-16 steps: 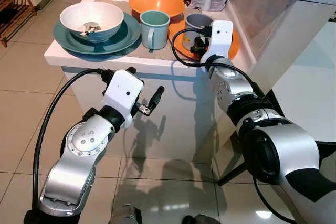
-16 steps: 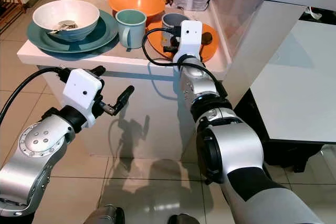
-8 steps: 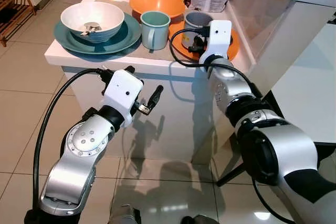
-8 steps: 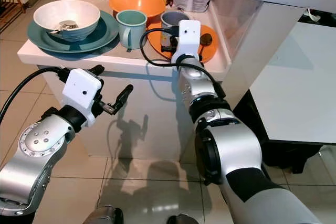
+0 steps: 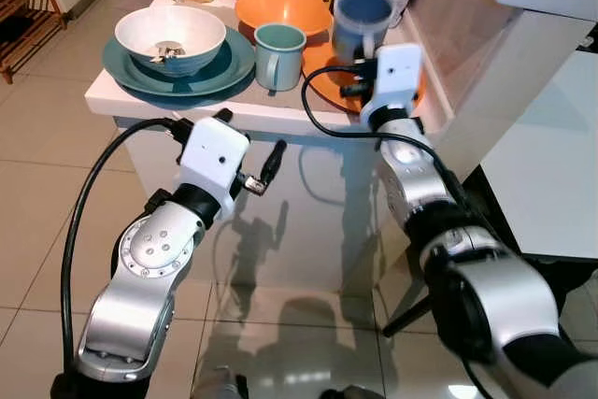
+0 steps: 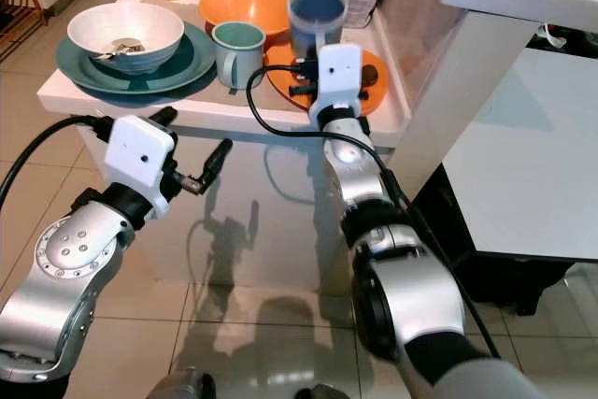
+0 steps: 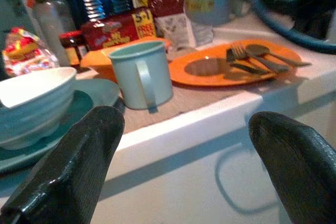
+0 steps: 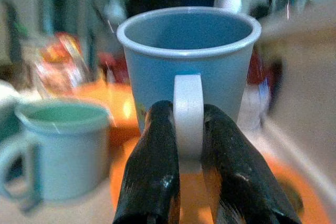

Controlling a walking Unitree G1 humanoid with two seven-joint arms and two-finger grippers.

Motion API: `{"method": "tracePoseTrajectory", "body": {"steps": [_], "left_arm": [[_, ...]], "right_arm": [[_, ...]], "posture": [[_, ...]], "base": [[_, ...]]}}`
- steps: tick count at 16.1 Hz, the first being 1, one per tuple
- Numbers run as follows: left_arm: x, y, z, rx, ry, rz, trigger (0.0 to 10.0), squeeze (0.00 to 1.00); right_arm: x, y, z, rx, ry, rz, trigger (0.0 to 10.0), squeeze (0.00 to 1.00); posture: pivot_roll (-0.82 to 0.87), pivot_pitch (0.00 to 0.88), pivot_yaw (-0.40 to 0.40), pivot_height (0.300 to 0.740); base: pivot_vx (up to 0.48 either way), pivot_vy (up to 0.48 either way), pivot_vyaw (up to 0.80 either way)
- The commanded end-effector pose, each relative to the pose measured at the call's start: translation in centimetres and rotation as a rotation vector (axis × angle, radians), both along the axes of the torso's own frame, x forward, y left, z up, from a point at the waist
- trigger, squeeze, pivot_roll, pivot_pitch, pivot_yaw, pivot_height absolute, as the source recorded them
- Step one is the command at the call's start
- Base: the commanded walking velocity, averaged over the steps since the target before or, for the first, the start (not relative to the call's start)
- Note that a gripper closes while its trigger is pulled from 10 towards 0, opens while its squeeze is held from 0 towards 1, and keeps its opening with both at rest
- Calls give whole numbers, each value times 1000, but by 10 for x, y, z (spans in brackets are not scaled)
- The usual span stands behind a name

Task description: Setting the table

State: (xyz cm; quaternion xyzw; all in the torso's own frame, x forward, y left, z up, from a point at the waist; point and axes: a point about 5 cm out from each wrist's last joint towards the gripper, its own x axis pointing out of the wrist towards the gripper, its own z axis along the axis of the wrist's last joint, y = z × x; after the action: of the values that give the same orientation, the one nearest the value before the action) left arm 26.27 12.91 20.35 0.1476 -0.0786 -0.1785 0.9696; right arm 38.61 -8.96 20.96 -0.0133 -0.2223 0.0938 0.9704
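Above orange plate [image 5: 329,84], right end effector [image 8: 188,145] extended — pinching blue mug [image 8: 189,61] handle

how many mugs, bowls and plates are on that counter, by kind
Mugs: 2, a green mug standing on the counter and a blue mug lifted by its handle in the right hand.
Bowls: 2, a white bowl and an orange bowl.
Plates: 2, a teal plate under the white bowl and an orange plate holding cutlery.
Total: 6.
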Motion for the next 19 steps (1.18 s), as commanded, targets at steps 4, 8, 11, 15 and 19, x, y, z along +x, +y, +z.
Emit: {"method": "tracePoseTrajectory", "body": {"steps": [4, 8, 11, 15, 19], "left_arm": [[0, -2, -1, -80, -24, 37, 10000, 0], [-14, 9, -19, -60, 27, 30, 10000, 0], [-19, 24, -27, -26, 50, 69, 10000, 0], [-13, 16, -31, -29, 81, 67, 10000, 0], [3, 21, -30, -33, 97, 181, 10000, 0]], "right_arm": [[-55, -14, 10, -9, -345, 110, 0, 0], [-124, -31, -8, -85, -314, 201, 0, 0], [-156, -59, -36, -16, -87, 182, 10000, 0], [-171, -63, -48, -72, 89, 176, 10000, 0], [-153, -56, -64, -2, 246, 97, 10000, 0]], "posture": [[172, 30, -129, 740], [115, 39, -98, 740], [107, 47, -92, 740], [81, 48, -61, 740], [85, 45, -69, 740]], "base": [[0, 0, 0], [0, 0, 0], [0, -266, 0], [0, -480, 0], [0, -480, 311]]}}
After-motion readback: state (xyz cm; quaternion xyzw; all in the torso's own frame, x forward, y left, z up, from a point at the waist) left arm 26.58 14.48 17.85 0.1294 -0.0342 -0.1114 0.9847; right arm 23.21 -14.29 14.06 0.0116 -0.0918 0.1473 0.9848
